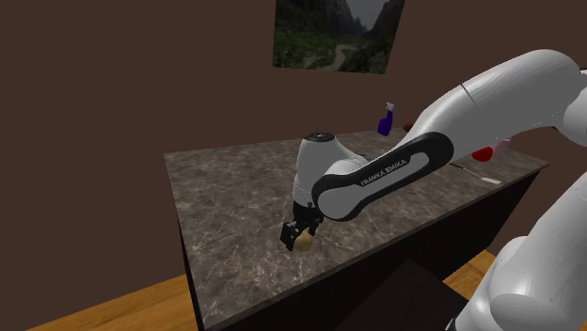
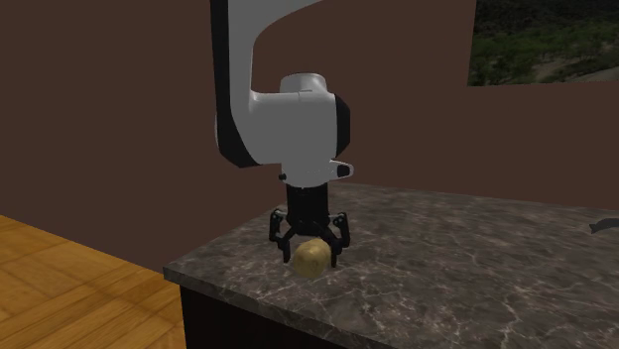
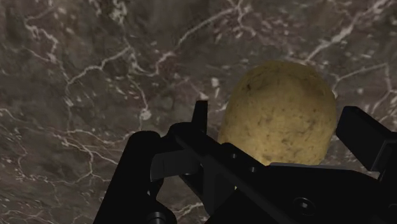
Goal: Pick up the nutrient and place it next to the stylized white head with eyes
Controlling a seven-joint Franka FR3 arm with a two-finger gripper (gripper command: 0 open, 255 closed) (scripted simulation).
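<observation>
The nutrient is a tan, speckled potato (image 2: 310, 258) lying on the dark marble countertop (image 2: 466, 268) near its front corner. My black gripper (image 2: 311, 246) points straight down over it, with one finger on each side. In the wrist view the potato (image 3: 280, 95) sits between the fingers of the gripper (image 3: 270, 130); a thin gap shows at one finger (image 3: 200, 114), so the jaws stand open around it. In the shoulder view the gripper (image 1: 302, 237) and the potato (image 1: 305, 241) are at the counter's near side.
At the counter's far end stand a purple spray bottle (image 1: 385, 122) and a red object (image 1: 483, 152), partly hidden behind my arm. A landscape picture (image 1: 339, 33) hangs on the brown wall. Wooden floor (image 2: 60, 278) lies below the counter's edge.
</observation>
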